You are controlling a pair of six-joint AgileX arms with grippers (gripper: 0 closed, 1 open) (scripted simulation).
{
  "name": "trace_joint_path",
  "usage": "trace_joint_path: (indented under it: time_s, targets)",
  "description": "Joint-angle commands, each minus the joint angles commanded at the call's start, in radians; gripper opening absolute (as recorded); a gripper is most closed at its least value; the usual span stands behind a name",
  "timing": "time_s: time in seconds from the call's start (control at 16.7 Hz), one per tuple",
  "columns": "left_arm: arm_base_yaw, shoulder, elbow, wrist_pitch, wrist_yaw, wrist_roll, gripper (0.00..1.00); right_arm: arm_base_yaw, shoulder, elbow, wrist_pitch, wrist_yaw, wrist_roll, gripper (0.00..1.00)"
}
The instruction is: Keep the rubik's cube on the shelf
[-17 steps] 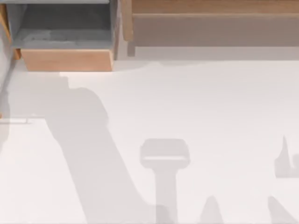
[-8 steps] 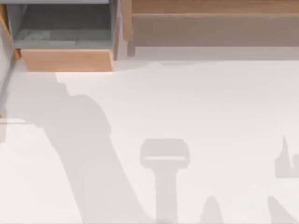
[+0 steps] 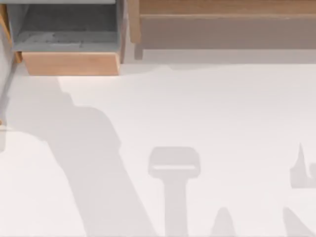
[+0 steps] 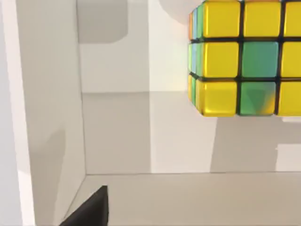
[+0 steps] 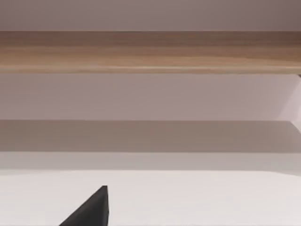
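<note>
Approaching the cube, nothing shelved yet.
The left gripper's [image 4: 89, 209] spread I cannot tell; the cube [image 4: 244, 59] lies ahead of it, ungrasped, in a white-walled compartment; beyond the cube, the shelf [image 3: 222, 7] waits bare.

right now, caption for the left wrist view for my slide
Left wrist camera close on the rubik's cube, yellow and green squares facing it, above a pale surface.
</note>
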Motion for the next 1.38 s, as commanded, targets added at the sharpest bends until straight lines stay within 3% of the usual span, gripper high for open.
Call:
trace_joint_path:
  time_s: [0.36,0.72,1.38]
  targets:
    - [-0.07,0.138,-0.07,0.207,-0.016,-0.071,1.0,0.0,0.0,0.0,0.0,0.0,0.0,1.0]
    - [-0.079,0.159,-0.07,0.235,-0.021,-0.083,1.0,0.0,0.0,0.0,0.0,0.0,0.0,1.0]
    - [-0.079,0.159,-0.07,0.235,-0.021,-0.083,0.17,0.0,0.0,0.0,0.0,0.0,0.0,1.0]
